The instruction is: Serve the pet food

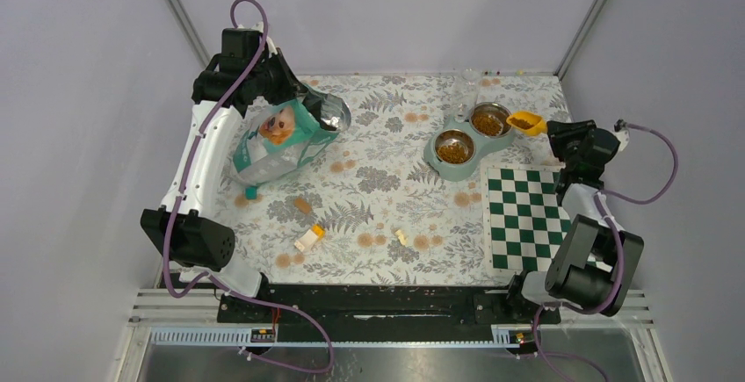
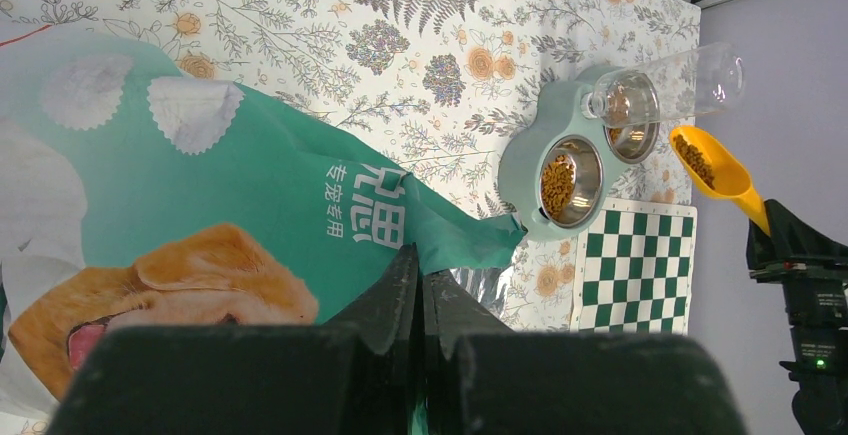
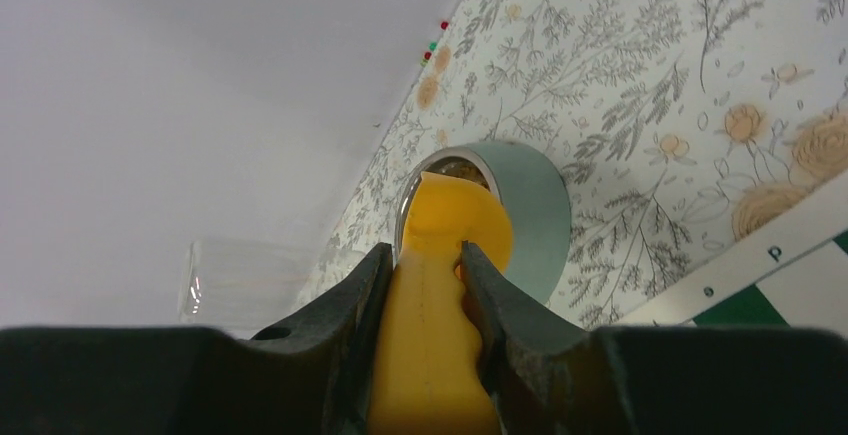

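Brown pet food (image 1: 454, 148) fills both steel bowls of the pale green feeder (image 1: 437, 161). More of it lies in the yellow scoop (image 1: 527, 123), which hangs just right of the far bowl (image 1: 489, 120). My right gripper (image 1: 552, 129) is shut on the scoop's handle (image 3: 430, 335), the scoop head (image 3: 455, 217) over the feeder's rim (image 3: 535, 220). The teal bag (image 1: 281, 136) with a dog picture leans at the left, its foil mouth open. My left gripper (image 2: 422, 260) is shut on the bag's upper edge (image 2: 470, 240); in the left wrist view, pet food (image 2: 556, 183) shows in a bowl.
A clear bottle (image 1: 464, 92) stands in the feeder's back. A green-and-white chessboard (image 1: 525, 215) lies at the right, near my right arm. Small toy blocks (image 1: 309, 238) (image 1: 401, 236) (image 1: 251, 193) are scattered on the floral cloth. Grey walls close in the table.
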`<state>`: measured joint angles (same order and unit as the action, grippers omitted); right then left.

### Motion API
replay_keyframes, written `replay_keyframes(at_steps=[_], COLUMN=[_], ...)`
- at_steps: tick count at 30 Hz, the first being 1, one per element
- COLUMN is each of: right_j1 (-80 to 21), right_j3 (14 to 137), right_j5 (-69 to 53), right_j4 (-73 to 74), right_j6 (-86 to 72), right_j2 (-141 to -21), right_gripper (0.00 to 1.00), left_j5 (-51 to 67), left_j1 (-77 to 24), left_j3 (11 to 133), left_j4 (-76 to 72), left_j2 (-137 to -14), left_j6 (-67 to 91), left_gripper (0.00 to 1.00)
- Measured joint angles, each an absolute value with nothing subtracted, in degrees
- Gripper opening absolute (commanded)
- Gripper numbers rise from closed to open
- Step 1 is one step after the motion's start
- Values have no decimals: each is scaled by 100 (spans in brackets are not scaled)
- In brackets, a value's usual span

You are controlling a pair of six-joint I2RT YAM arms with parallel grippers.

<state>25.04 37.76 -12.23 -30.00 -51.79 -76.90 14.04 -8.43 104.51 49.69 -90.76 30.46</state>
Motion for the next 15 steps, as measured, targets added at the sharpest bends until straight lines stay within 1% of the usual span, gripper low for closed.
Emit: replay_keyframes(at_steps=[6, 15], right_j1=[2241, 1629], right_j3=[4488, 5179], right_j5=[-982, -395], right_j4=[-2515, -1673], right_j6=[-4530, -3476], right_j2=[-7889, -7898], right_gripper=[0, 0], left_j5=[1387, 1385], left_j1=[-843, -832], left_j3=[10451, 10451], left_j4=[4967, 4965], left_j2=[-9076, -9076], left_j6=[3046, 3046], left_gripper=[0, 0])
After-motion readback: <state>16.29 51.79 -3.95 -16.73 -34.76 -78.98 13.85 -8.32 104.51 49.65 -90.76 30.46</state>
